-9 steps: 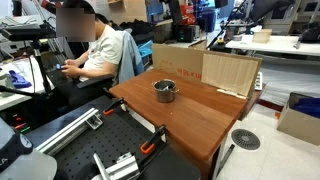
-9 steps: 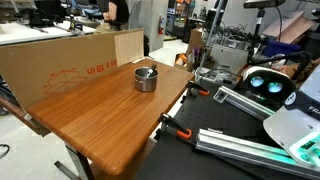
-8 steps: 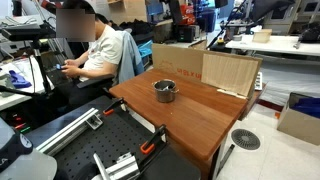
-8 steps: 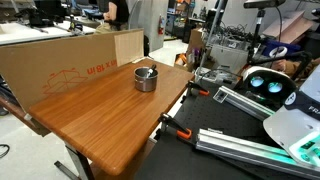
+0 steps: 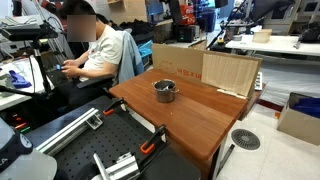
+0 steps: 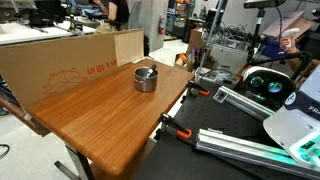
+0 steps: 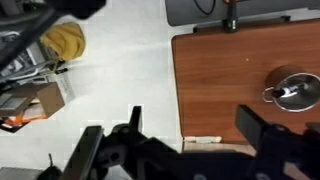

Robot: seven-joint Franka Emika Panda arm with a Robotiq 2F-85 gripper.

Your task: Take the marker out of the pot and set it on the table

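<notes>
The steel pot (image 5: 165,90) stands near the middle of the reddish-brown table (image 5: 190,118), and it shows in both exterior views (image 6: 146,78). In the wrist view the pot (image 7: 293,90) is at the right edge, on the table (image 7: 220,80). The marker shows in the pot. My gripper (image 7: 198,130) is open and empty. It is high above the table's edge and well apart from the pot. The gripper shows at the top edge of one exterior view and is out of view in the other.
A cardboard sheet (image 5: 228,72) stands along the table's far side, and a big cardboard box (image 6: 60,60) stands on the floor beside the table. A seated person (image 5: 100,50) is beside the table. A black bench with metal rails (image 5: 100,150) lies in front. A yellow object (image 7: 62,40) lies on the floor.
The pot and table are unchanged. Only a person at the far right edge of an exterior view has shifted a little.
</notes>
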